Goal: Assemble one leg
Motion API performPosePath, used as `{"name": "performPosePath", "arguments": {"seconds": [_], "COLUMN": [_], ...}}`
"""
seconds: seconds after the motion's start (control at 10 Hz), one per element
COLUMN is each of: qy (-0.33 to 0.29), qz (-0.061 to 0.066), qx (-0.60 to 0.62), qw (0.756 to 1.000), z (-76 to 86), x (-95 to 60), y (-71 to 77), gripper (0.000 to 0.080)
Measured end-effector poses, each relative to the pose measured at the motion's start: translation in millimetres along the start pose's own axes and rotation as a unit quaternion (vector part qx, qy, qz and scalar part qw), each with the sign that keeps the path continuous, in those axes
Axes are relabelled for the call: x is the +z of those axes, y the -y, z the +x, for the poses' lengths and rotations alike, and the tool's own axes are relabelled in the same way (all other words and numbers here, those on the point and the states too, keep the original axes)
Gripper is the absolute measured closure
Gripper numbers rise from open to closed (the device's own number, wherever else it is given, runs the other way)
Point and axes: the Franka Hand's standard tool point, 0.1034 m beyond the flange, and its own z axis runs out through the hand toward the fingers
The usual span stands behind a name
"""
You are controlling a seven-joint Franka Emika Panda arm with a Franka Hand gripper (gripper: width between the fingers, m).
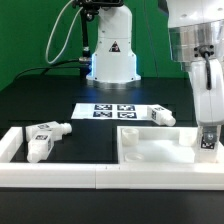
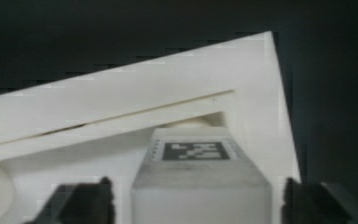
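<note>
My gripper (image 1: 208, 140) is at the exterior view's right, low over the right corner of the white tabletop (image 1: 140, 150). A leg (image 1: 207, 139) stands upright between the jaws, its tag facing the camera. In the wrist view this leg (image 2: 195, 170) sits between the two dark fingers (image 2: 83, 203), with a narrow gap showing on each side. The tabletop's corner (image 2: 247, 70) lies beneath it. The jaws look slightly open around the leg. Two more legs (image 1: 44, 137) lie at the left, and another leg (image 1: 163, 115) lies behind the tabletop.
The marker board (image 1: 105, 110) lies on the black table in the middle. A white low wall (image 1: 60, 176) runs along the front and left. The robot's base (image 1: 110, 55) stands at the back before a green backdrop.
</note>
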Motion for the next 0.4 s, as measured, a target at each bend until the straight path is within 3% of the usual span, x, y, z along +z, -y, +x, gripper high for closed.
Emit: {"name": "performPosePath", "arguments": {"seconds": [0.1,0.2,0.4], "qy": [0.005,0.010,0.010], "qz": [-0.004,-0.002,-0.001], "qx": [-0.033,-0.036,-0.039], "qw": [0.999,0.999,0.999], "z": [-5.2,-10.2,-10.2], "x": [-12.5,-26.9,-27.6], "y": [0.5,3.1,3.7], "gripper": [0.0188,0.0157,0.0152]}}
